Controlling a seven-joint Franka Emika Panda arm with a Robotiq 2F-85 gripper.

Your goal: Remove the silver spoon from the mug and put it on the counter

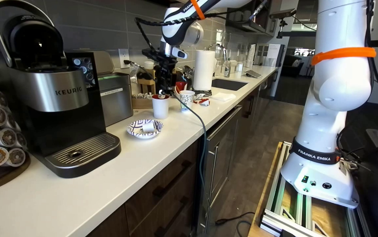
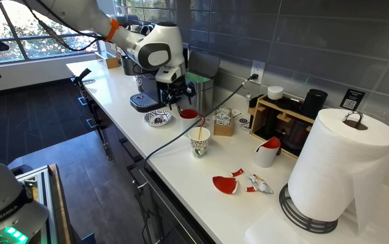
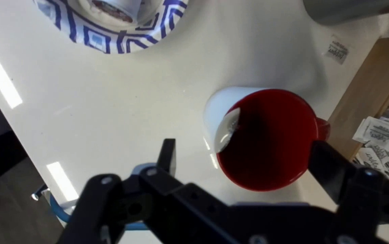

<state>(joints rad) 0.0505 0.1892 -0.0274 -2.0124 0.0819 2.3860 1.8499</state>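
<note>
The mug (image 1: 160,108) is white outside and red inside and stands upright on the off-white counter (image 1: 162,154). It also shows in an exterior view (image 2: 186,124) and in the wrist view (image 3: 272,149). The silver spoon (image 3: 226,130) leans in it, its end sticking up at the rim on the side away from the handle. The spoon also shows small in both exterior views (image 1: 161,94) (image 2: 179,109); its lower part is hidden inside the mug. My gripper (image 3: 245,157) is open and empty, pointing down just above the mug, fingers wide apart. It also shows in an exterior view (image 2: 180,103).
A patterned dish (image 2: 157,117) with a small pod stands beside the mug. A cable (image 2: 174,139) crosses in front of the mug. A paper cup (image 2: 199,142), a wooden packet box (image 2: 223,128), a broken mug (image 2: 264,156), red shards (image 2: 225,184) and the coffee machine (image 1: 53,89) stand around.
</note>
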